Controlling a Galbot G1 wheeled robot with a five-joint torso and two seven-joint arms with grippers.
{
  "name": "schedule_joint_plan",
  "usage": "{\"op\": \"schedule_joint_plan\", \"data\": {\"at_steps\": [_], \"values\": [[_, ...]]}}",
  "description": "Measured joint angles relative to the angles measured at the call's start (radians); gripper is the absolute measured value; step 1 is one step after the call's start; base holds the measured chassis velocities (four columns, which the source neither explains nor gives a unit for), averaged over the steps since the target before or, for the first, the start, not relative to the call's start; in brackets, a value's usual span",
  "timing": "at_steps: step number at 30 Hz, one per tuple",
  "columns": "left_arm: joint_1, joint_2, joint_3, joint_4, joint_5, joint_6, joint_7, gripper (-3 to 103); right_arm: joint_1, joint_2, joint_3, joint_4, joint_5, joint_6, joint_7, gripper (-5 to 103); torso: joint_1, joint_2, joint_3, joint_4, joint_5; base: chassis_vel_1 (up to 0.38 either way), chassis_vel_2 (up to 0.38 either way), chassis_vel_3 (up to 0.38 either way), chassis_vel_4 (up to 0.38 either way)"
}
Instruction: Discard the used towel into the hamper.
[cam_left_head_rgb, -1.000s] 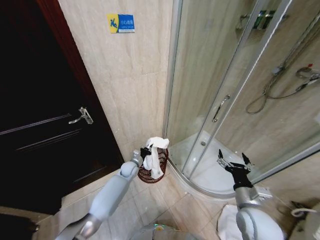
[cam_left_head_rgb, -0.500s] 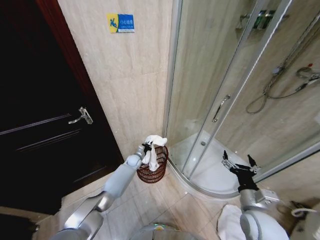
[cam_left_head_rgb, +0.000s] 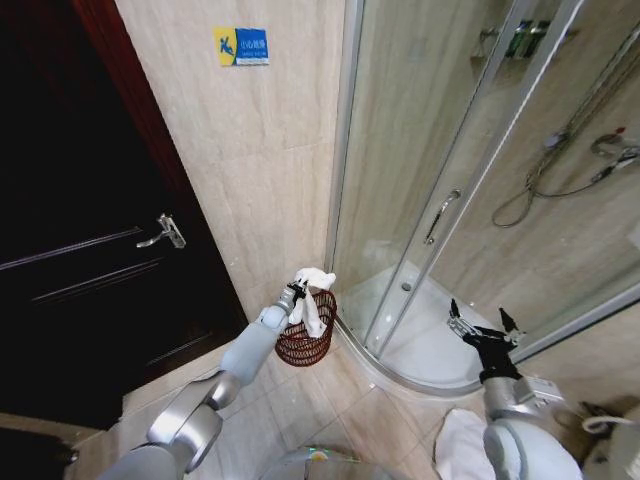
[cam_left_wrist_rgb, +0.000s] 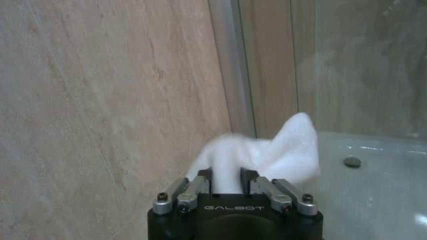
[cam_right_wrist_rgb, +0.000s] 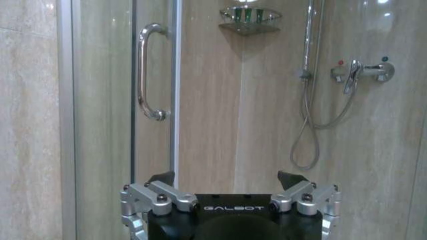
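Far left, a dark wooden door (cam_left_head_rgb: 80, 250) with a metal lever handle (cam_left_head_rgb: 163, 233); beside it a beige tiled wall (cam_left_head_rgb: 260, 170) carrying a small blue and yellow sign (cam_left_head_rgb: 241, 46). Left arm reaches forward from the lower left up to the wall corner. Left gripper (cam_left_head_rgb: 294, 294) is letting go of a white towel (cam_left_head_rgb: 314, 295) at the near rim of the hamper (cam_left_head_rgb: 305, 338); in the left wrist view the fingers (cam_left_wrist_rgb: 200, 181) loosen around a bunched fold of the towel (cam_left_wrist_rgb: 267, 152). Towel hangs down over the hamper's open top, its lower end seemingly inside the wire wall, though that is hard to confirm from the head view. Hamper stands on the floor against the wall, just beside the curved shower tray (cam_left_head_rgb: 415, 335). Glass shower door (cam_left_head_rgb: 440, 190) with chrome handle (cam_left_head_rgb: 441, 215) next. Right gripper (cam_left_head_rgb: 484, 328) hovers in front of the shower, fingers (cam_right_wrist_rgb: 163, 179) spread wide, nothing between them. Shower hose (cam_right_wrist_rgb: 308, 120) and mixer tap (cam_right_wrist_rgb: 360, 72) visible through the open shower doorway.
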Motion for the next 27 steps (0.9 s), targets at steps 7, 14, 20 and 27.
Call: {"op": "schedule_joint_plan", "data": {"at_steps": [7, 14, 20, 27], "values": [[0.000, 0.004, -0.002, -0.004, 0.000, 0.007, 0.000, 58, -0.005, -0.001, 0.007, 0.000, 0.005, 0.007, -0.004, 100, 0.000, 0.000, 0.000, 0.0000, 0.0000, 0.000, 0.000, 0.000, 0.000], [0.024, 0.024, -0.005, -0.051, -0.007, 0.022, 0.000, 85, -0.004, -0.002, 0.007, 0.002, 0.011, 0.007, -0.004, 100, 0.000, 0.000, 0.000, -0.0001, -0.0002, 0.000, 0.000, 0.000, 0.000], [0.069, 0.060, -0.006, -0.143, -0.050, 0.055, -0.007, 98, -0.003, -0.003, 0.007, 0.001, 0.012, 0.007, -0.004, 100, 0.000, 0.000, 0.000, -0.0001, -0.0002, 0.000, 0.000, 0.000, 0.000], [0.185, 0.113, -0.069, -0.359, -0.092, 0.102, -0.021, 100, 0.009, -0.010, -0.013, -0.003, 0.010, 0.001, -0.004, 100, 0.000, 0.000, 0.000, -0.0001, 0.0001, 0.000, 0.000, 0.000, 0.000]]}}
